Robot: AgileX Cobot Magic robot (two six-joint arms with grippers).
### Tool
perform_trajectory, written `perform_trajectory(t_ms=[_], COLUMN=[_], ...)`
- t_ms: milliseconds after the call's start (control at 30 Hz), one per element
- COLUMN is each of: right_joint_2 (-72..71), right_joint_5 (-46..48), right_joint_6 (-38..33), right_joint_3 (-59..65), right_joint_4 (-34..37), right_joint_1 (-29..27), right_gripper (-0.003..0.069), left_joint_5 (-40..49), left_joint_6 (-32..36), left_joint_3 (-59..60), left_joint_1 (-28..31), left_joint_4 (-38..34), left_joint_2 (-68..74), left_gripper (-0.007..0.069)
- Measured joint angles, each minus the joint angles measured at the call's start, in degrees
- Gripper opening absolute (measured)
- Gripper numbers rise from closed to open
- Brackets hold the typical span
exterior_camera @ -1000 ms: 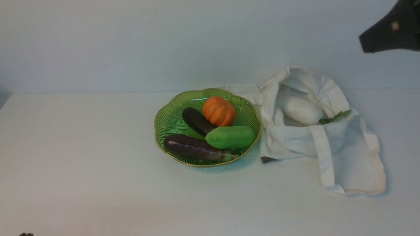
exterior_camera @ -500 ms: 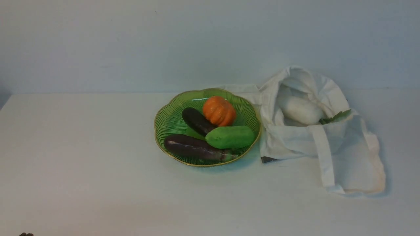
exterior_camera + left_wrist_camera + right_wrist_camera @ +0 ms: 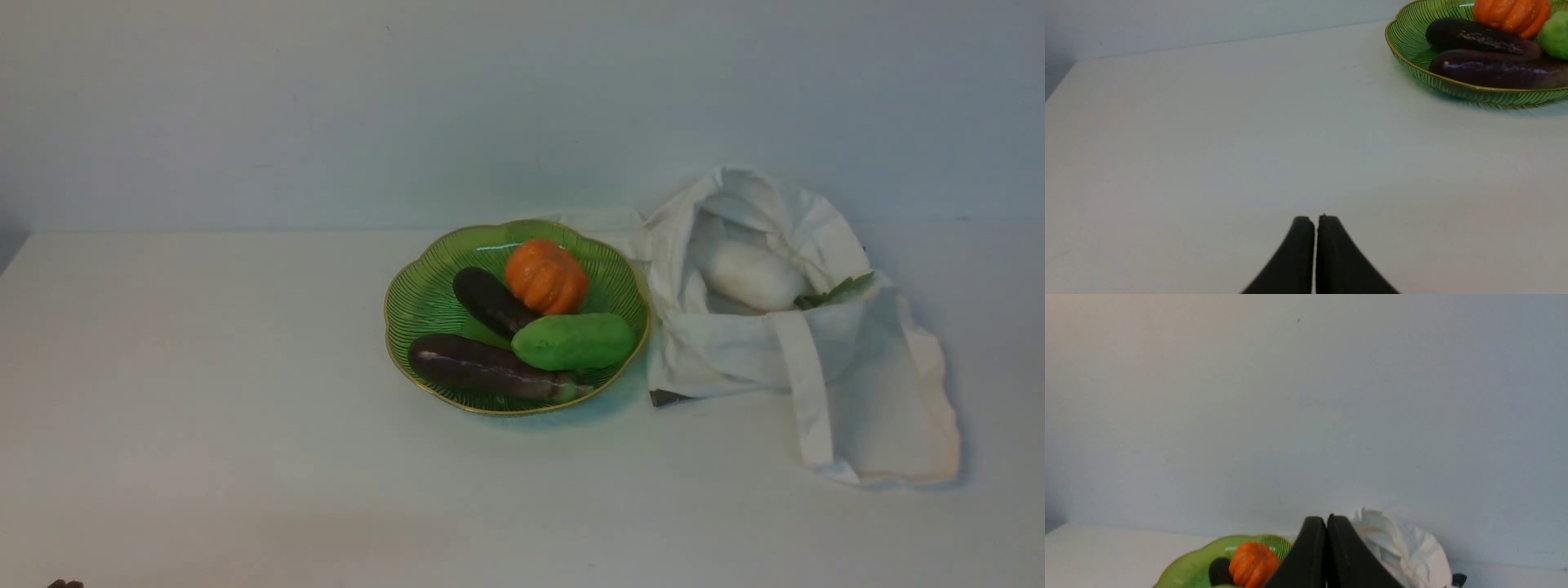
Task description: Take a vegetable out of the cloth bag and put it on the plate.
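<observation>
On white desk (image 3: 204, 408), plate (image 3: 400, 314) beside cloth bag (image 3: 882, 392) at its 9 o'clock, presumably for short transfer; white vegetable (image 3: 751, 273) exposed in bag mouth; left fingers (image 3: 1294, 253) and right fingers (image 3: 1345, 555) pressed together, empty.

A plain white table (image 3: 204, 408) stretches across the room, smooth and matte. Behind it rises a pale grey-blue wall (image 3: 326, 106), meeting the table's far edge. A small dark scrap (image 3: 665, 398) lies on the table, right of centre.
</observation>
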Motion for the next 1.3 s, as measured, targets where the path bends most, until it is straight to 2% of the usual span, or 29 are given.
perform_trajectory(t_ms=[133, 833, 1033, 1167, 1300], right_joint_2=[0.0, 0.0, -1.35, -5.28, -7.81], right_joint_5=[-4.09, -1.79, -3.29, -3.24, -3.24], right_joint_6=[0.0, 0.0, 1.96, 7.0, 10.2], right_joint_3=[2.92, 6.41, 13.86, 19.75, 23.8], right_joint_4=[0.57, 0.36, -7.81, -15.48, -20.06], right_joint_1=[0.0, 0.0, 0.0, 0.0, -0.14], right_gripper=[-0.0015, -0.0015, -0.0015, -0.0015, -0.0015], left_joint_5=[0.0, 0.0, 0.0, 0.0, 0.0], left_joint_6=[0.0, 0.0, 0.0, 0.0, 0.0], left_joint_3=[0.0, 0.0, 0.0, 0.0, 0.0], left_joint_1=[0.0, 0.0, 0.0, 0.0, 0.0], left_joint_4=[0.0, 0.0, 0.0, 0.0, 0.0], left_joint_2=[0.0, 0.0, 0.0, 0.0, 0.0], left_gripper=[-0.0005, -0.0005, -0.0005, -0.0005, -0.0005])
